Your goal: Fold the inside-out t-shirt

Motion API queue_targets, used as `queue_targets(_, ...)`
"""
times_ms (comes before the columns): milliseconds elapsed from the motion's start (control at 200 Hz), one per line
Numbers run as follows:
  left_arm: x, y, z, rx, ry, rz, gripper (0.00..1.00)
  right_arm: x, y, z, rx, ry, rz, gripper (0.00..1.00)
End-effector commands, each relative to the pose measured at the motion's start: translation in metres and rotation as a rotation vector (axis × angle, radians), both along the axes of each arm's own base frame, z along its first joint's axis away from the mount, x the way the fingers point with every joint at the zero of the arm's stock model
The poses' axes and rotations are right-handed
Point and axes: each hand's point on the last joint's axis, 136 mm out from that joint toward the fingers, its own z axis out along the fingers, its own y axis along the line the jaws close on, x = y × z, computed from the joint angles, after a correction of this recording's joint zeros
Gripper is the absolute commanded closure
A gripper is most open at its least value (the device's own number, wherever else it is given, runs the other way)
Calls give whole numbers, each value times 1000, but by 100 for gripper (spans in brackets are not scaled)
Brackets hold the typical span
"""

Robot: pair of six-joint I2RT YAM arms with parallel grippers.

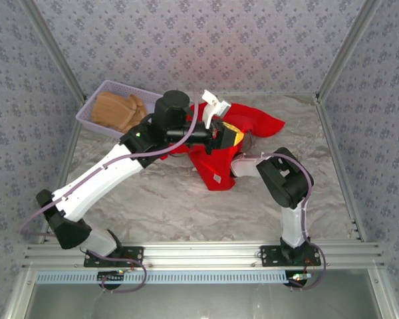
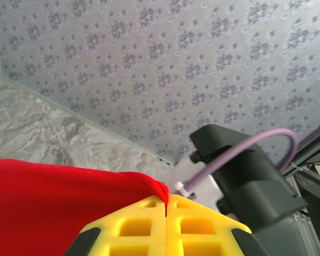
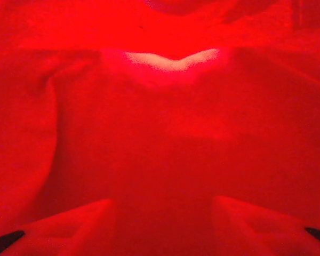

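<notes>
2 arms meet at the red t-shirt (image 1: 256, 119), bunched mid-table toward the back. We see the left gripper (image 2: 166, 205) pinching its edge, fingers pressed together; the right gripper (image 3: 160, 200), smothered in red, appears spread.

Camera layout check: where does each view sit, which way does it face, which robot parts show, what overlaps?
Top external: above and behind the bases, looking down at the table; left arm, right arm, red t-shirt and purple basket show.
Left wrist: on the left arm, facing the patterned wall past the left end effector, shut on the red t-shirt's edge.
Right wrist: close against the t-shirt's cloth; the right end effector has its fingers apart.
Shared: top external and left wrist both show the left end effector pinching the t-shirt.
</notes>
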Motion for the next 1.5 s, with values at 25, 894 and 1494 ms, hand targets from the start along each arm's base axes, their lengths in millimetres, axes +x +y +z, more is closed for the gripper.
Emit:
queue_targets(25, -25, 14, 36, -95, -78, -61, 100, 0, -11, -26, -69, 114, -19, 43)
queue_targets(894, 85, 141, 48, -58, -225, 654, 100, -49, -36, -46, -18, 510, -29, 100)
queue_targets(1494, 218, 160, -259, 489, 188, 895, 100, -106, -14, 224, 489, 13, 424, 100)
